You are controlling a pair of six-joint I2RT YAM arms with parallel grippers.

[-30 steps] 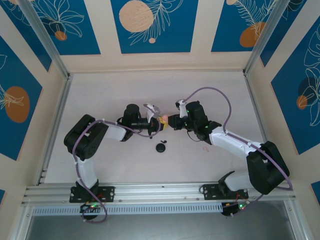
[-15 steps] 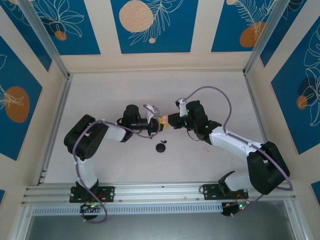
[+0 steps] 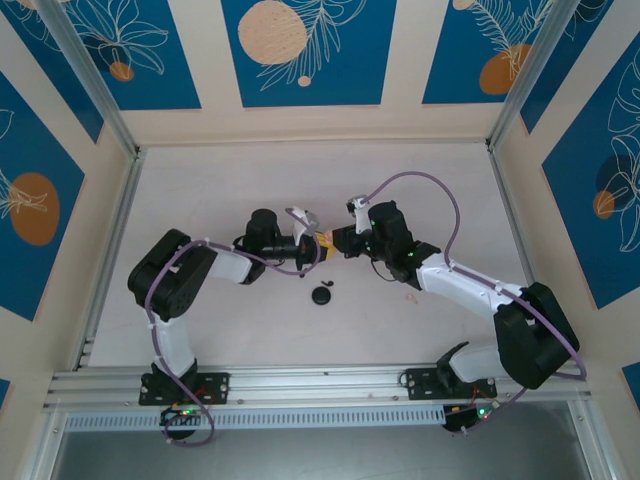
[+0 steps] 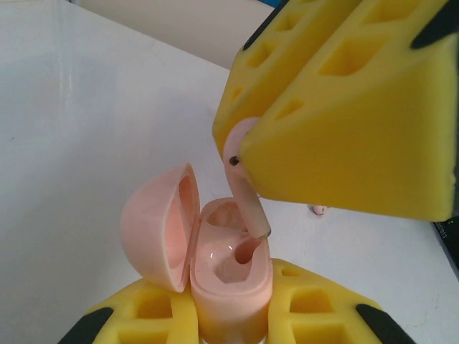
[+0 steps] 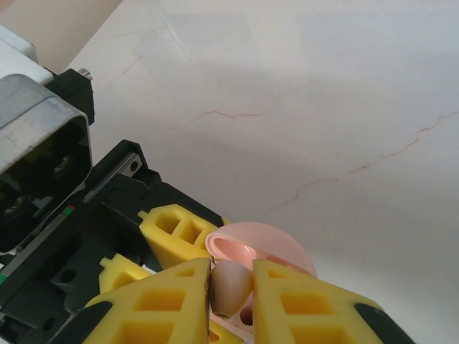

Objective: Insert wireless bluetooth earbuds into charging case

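Observation:
In the left wrist view, the pale pink charging case stands upright with its lid swung open to the left. My left gripper is shut on the case body. My right gripper is shut on a pale pink earbud, which hangs just over the case. The earbud's stem points down, its tip at the mouth of the case's right-hand socket. From above, both grippers meet at mid-table around the case. Another pink earbud lies on the table in front and to the right.
A black round case lies on the table just in front of the grippers. The loose pink earbud lies under the right forearm. The pale table is walled on three sides, with a metal rail at the near edge.
My right gripper has crept a little left and away from me, bringing the pink earbud closer over the open case. The left arm has held still.

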